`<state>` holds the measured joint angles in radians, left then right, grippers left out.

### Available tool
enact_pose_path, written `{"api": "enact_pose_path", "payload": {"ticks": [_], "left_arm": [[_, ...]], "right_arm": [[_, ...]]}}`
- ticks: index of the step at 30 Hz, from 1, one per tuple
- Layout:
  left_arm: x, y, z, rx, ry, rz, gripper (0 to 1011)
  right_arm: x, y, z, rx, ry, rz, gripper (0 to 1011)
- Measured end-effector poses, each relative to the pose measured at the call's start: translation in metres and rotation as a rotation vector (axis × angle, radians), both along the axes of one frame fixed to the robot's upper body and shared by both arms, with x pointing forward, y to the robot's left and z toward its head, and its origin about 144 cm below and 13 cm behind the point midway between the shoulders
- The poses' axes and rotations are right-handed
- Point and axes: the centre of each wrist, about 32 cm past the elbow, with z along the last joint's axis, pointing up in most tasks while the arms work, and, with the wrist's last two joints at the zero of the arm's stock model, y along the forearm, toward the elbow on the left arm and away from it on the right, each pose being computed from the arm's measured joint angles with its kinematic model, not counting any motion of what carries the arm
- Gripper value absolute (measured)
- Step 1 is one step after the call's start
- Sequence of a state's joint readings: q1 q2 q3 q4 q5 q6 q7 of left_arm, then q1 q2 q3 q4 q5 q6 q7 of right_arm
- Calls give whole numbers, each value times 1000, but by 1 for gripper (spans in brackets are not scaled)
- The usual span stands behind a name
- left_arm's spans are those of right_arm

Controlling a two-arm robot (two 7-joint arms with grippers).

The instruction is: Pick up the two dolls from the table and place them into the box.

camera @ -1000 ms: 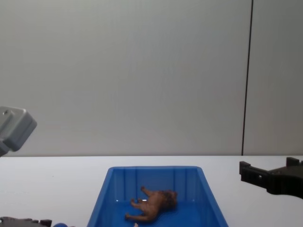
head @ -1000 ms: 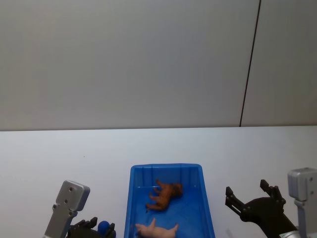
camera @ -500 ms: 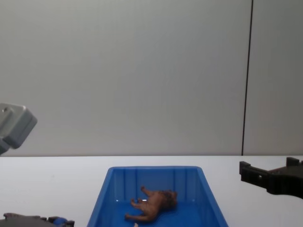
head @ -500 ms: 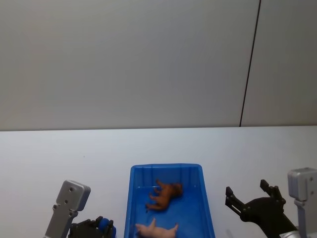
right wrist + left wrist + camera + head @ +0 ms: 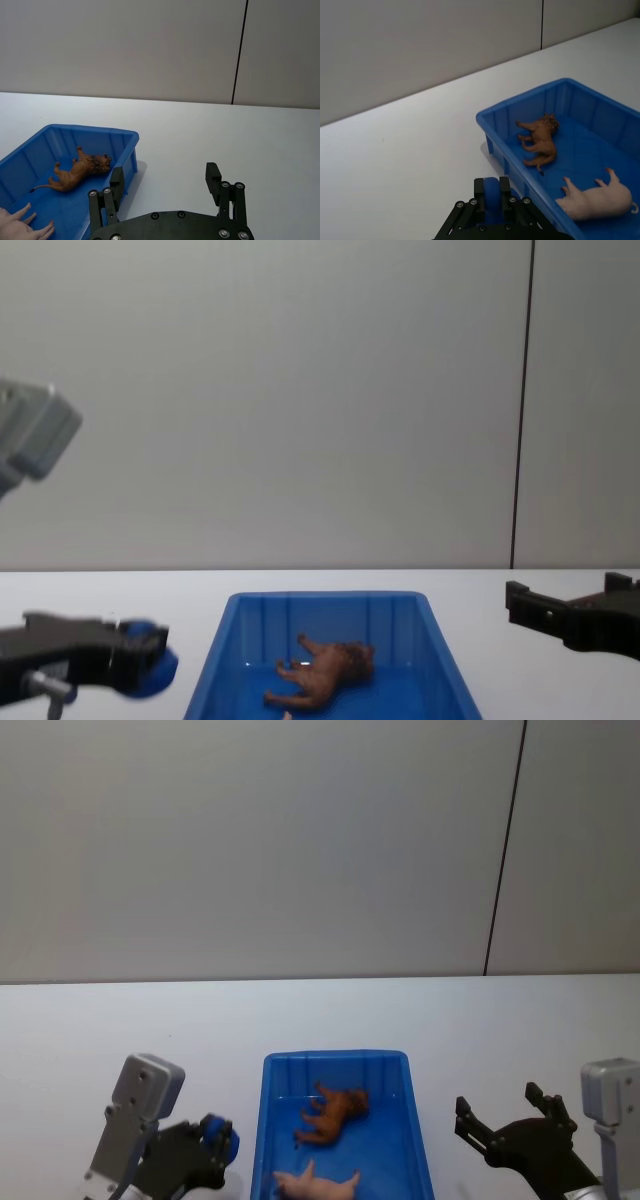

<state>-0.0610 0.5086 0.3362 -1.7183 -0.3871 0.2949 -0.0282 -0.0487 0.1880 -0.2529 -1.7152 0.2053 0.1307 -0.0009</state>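
— Head view first, starting on the left: what has that arm got?

— The left gripper [image 5: 215, 1145] hangs just left of the blue bin [image 5: 268, 1120], its fingers closed on a dark blue ball [image 5: 217, 1138]. From the chest view the gripper [image 5: 140, 655] sits clear above the white bench [image 5: 120, 595], with the ball [image 5: 150, 665] bulging out past the black fingertips. Its own wrist camera shows the ball [image 5: 491, 200] pinched between the two fingers [image 5: 478, 192], close beside the bin's near corner [image 5: 490, 127].

— And the two dolls?

— Both are inside the bin. The reddish-brown lion figurine [image 5: 333, 1112] lies on its side toward the far end, legs stretched out. The pale pink pig [image 5: 315, 1183] lies nearer the robot, also on its side. The two are near each other but not touching. In the left wrist view the lion [image 5: 541, 145] and the pig [image 5: 597, 197] rest on the bin floor, apart. The chest view catches the lion [image 5: 325, 672] flat on the floor of the bin [image 5: 225, 660].

— What about the right side?

— The right gripper [image 5: 505, 1120] is parked over the bench [image 5: 520, 1030] to the right of the bin, fingers spread wide with nothing between them. Its wrist camera shows the spread fingers [image 5: 214, 181] over bare bench, and the bin [image 5: 131, 150] with the lion [image 5: 80, 174] off to one side.
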Motion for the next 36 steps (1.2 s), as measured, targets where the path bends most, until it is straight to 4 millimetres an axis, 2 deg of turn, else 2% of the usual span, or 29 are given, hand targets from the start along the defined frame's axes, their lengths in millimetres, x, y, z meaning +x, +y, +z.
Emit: {"api": "enact_pose_path", "payload": {"ticks": [14,27,31,32,35,36], "left_arm": [[9,-6,23,-5,-131,-107,108],[23,-9,26,-92,-175,-272,91],[28,-10,25,-118,-178,-319,185],[30,-11,24,-128,-179,-338,246],[33,-12,23,-143,-178,-363,302],[34,-13,23,-147,-178,-370,359]], "right_arm": [[0,0,0,0,0,0,1001],[0,0,0,0,0,0,1001],[0,0,0,0,0,0,1001],[0,0,0,0,0,0,1001],[0,0,0,0,0,0,1001],[0,0,0,0,0,0,1001]]}}
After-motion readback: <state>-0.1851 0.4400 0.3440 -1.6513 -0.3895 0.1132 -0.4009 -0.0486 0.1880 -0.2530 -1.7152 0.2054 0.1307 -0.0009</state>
